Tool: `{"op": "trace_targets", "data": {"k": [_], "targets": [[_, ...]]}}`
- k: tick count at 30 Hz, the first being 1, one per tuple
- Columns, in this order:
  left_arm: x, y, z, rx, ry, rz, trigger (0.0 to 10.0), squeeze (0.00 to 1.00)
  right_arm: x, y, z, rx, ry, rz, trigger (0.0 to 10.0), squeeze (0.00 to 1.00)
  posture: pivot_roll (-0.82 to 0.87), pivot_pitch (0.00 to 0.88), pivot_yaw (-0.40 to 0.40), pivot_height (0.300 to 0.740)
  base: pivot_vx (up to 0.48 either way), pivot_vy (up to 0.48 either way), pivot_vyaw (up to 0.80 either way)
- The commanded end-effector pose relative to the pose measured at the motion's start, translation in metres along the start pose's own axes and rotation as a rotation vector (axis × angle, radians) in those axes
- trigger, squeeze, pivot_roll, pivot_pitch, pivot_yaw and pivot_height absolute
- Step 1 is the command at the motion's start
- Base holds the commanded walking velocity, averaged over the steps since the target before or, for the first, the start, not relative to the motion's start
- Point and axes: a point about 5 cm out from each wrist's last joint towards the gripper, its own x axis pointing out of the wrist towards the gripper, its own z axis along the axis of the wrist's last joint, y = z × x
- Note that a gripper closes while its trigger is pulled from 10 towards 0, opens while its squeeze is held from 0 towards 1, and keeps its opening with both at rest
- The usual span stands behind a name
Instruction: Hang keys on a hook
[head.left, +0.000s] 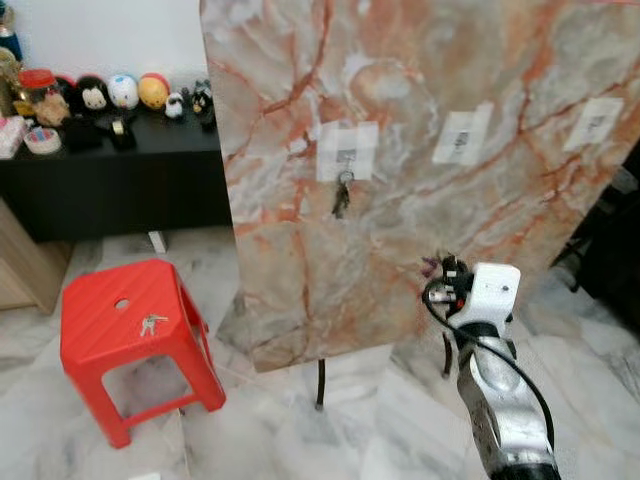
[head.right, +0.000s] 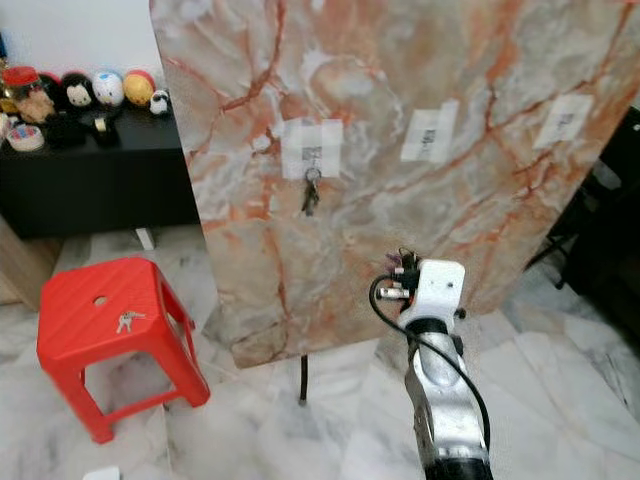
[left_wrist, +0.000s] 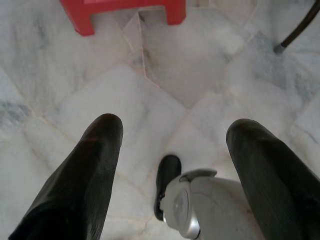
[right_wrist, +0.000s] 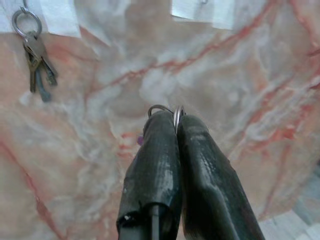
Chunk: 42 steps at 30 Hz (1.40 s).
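A marble-patterned board (head.left: 400, 150) stands upright with three white taped hook patches. One bunch of keys (head.left: 342, 195) hangs from the left hook (head.left: 346, 155); the middle hook (head.left: 461, 135) and right hook (head.left: 594, 124) are bare. My right gripper (right_wrist: 176, 116) is raised before the board below the middle patch, shut on a key ring (right_wrist: 177, 114) that pokes out past its fingertips. Another set of keys (head.left: 151, 324) lies on the red stool (head.left: 100, 330). My left gripper (left_wrist: 172, 132) hangs open over the floor.
A black cabinet (head.left: 110, 180) with small figurines stands at the back left. A wooden piece of furniture (head.left: 25, 265) edges in at far left. The board stands on thin dark legs (head.left: 320, 385) on a marble floor. Dark furniture (head.left: 620, 250) stands to the right.
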Motion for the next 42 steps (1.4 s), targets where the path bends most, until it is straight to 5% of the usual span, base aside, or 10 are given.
{"op": "trace_targets", "data": {"k": [1,20,42], "targets": [[0.0,-0.005,0.0,0.004,-0.006,-0.007,10.0,0.0,0.002,-0.004,0.002,-0.003,0.0,-0.013,10.0,0.0,0.06,0.0,-0.073,0.74,0.304,0.0,0.0],[0.0,-0.006,-0.001,0.019,-0.002,-0.012,10.0,0.0,0.002,-0.001,0.001,0.006,0.002,-0.014,10.0,0.0,0.07,0.0,-0.075,0.74,0.304,0.0,0.0],[-0.001,-0.003,-0.004,0.015,0.009,-0.012,10.0,0.0,-0.003,-0.014,-0.004,0.009,0.038,-0.114,10.0,0.0,0.07,0.0,-0.075,0.74,0.0,0.0,-0.18]]}}
